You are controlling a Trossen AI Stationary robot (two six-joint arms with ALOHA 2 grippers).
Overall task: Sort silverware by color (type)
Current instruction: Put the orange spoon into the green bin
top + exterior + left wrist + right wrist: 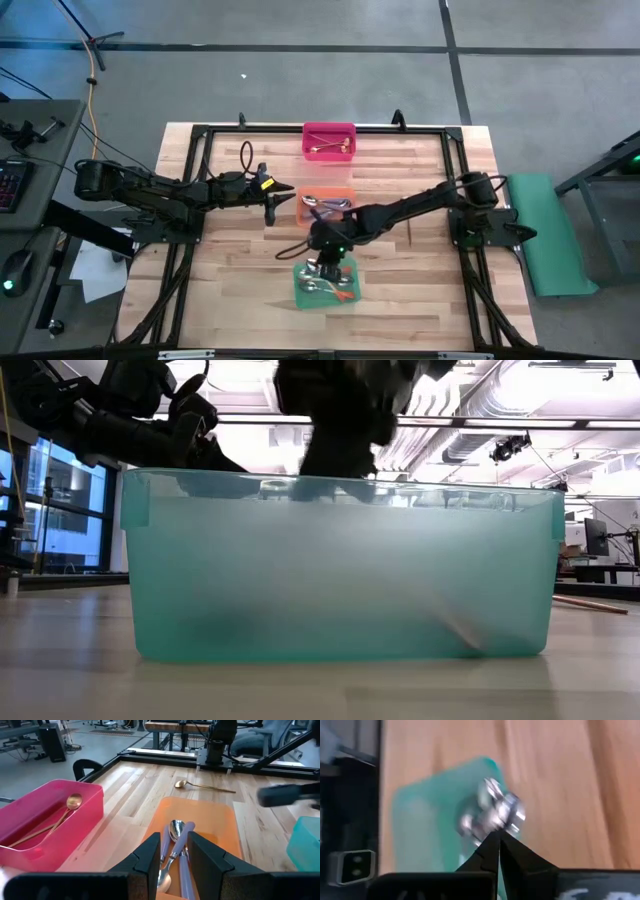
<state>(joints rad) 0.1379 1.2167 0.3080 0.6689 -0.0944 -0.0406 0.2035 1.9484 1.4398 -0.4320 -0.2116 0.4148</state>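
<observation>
Risks leaving the gold spoon [202, 785] stranded on the table [420, 290], with right gripper [498, 837] pinched empty above green bin [300, 290].

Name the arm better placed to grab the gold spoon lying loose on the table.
Right, probably. The left gripper hovers open just left of the orange bin, facing the loose gold spoon. The right gripper is shut over the green bin, but nearer the spoon.

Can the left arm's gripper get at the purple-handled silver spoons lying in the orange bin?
Probably yes. The left gripper hangs right beside the orange bin, its fingers slightly apart, and the purple-handled silver spoons lie uncovered just ahead of it.
</observation>
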